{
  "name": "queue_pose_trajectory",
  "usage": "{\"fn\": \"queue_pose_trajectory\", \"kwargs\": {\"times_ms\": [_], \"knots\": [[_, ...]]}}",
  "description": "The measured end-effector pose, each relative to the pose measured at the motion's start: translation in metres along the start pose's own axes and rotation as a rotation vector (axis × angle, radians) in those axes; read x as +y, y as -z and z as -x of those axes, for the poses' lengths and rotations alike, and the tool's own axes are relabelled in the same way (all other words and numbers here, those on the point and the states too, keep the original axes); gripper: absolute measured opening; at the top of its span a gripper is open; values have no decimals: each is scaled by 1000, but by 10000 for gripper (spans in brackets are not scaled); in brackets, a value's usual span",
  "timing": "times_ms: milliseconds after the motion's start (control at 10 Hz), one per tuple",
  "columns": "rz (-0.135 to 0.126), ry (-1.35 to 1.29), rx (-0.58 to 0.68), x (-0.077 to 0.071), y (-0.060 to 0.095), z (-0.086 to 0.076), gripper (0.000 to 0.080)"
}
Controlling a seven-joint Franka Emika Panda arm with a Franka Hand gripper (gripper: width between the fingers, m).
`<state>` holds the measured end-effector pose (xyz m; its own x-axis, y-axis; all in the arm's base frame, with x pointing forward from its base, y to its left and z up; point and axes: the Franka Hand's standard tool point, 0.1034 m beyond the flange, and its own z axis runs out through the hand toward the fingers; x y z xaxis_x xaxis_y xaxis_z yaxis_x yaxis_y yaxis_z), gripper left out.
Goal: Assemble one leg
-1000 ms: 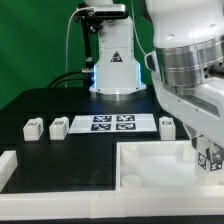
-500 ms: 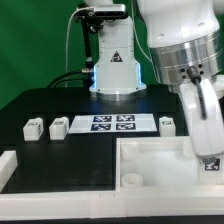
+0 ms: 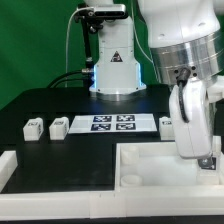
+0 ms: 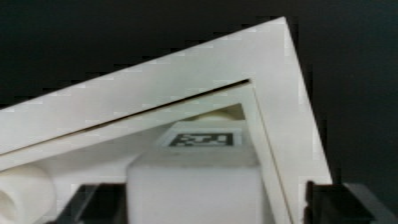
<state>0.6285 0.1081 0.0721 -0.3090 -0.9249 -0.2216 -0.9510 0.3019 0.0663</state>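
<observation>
Jaws around leg [image 4: 199, 168] in tabletop [image 3: 150, 165].

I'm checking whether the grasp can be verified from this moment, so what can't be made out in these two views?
- Gripper: exterior view, the frame's right edge crops it; grip unreadable.
- Leg: wrist view, cut off by the frame edge; finger contact unclear.
- Tabletop: its right corner is hidden behind the arm in the exterior view.
- Three loose legs: exterior view, tags too small to read.

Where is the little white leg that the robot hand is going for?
In the wrist view the leg sits between the fingers of the gripper, inside a corner of the tabletop. In the exterior view, the arm hides it on the right side.
</observation>
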Motion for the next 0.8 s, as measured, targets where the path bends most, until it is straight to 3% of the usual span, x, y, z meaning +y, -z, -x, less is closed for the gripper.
{"fn": "queue_pose_trajectory", "kwargs": {"times_ms": [100,300,600,800], "knots": [[0,0,0,0,0,0,600],[0,12,-8,7,7,6,642],[3,37,-24,23,29,23,648],[8,41,-19,23,24,19,649]]}}
